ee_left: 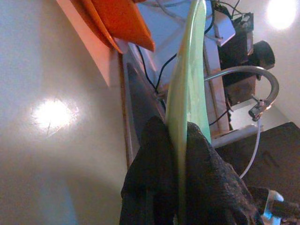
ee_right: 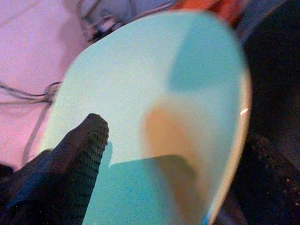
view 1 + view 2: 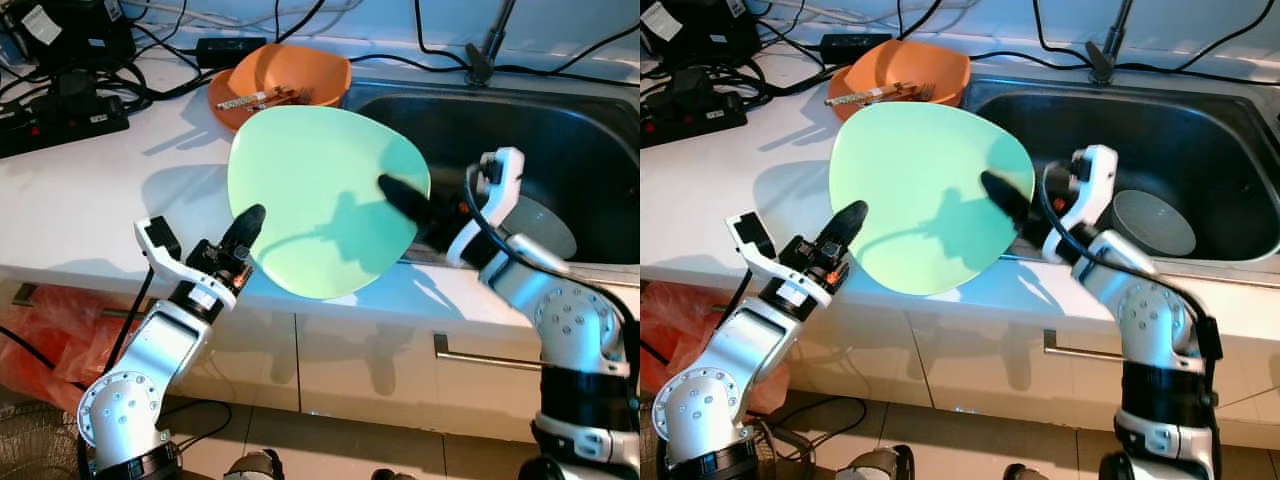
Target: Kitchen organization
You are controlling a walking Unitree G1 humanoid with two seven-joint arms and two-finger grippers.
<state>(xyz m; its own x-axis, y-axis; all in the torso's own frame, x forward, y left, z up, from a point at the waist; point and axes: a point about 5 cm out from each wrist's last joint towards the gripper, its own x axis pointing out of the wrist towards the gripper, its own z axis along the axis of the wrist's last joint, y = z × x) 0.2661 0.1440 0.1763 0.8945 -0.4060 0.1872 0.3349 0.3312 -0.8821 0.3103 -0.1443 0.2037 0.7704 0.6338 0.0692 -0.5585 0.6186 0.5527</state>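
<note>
while i held the broad, pale green, rounded plastic plate (image 3: 325, 195) above the white countertop (image 3: 90, 190), both of my arms were at work on it. my left gripper (image 3: 243, 228) had its two black fingers closed on the plate's near-left rim; in the left wrist view the edge ran straight between the fingers (image 1: 154, 178). my right gripper (image 3: 398, 197) was open around the plate's right edge, one black finger held over its upper face and the other, by the right wrist view, beneath the rim. the plate was tilted, lifted off the counter, its right side reaching over the left lip of the dark stainless steel sink (image 3: 560, 130).

beyond the plate, on the far part of the counter, sat an orange plastic dish (image 3: 290, 75) with what looked like a pair of chopsticks (image 3: 255, 100) laid in it. a round grey metal bowl (image 3: 545, 225) lay upside down in the sink, near my right wrist. black power strips and cables (image 3: 70, 95) crowded the far left of the counter.

i judged the step in hand to be bringing my right gripper in to grip the plate for a two-handed carry, most likely toward the sink. the next move, once the right gripper had closed, called for both arms travelling together, so the rim did not twist out of either grip, and for keeping clear of the bowl.
</note>
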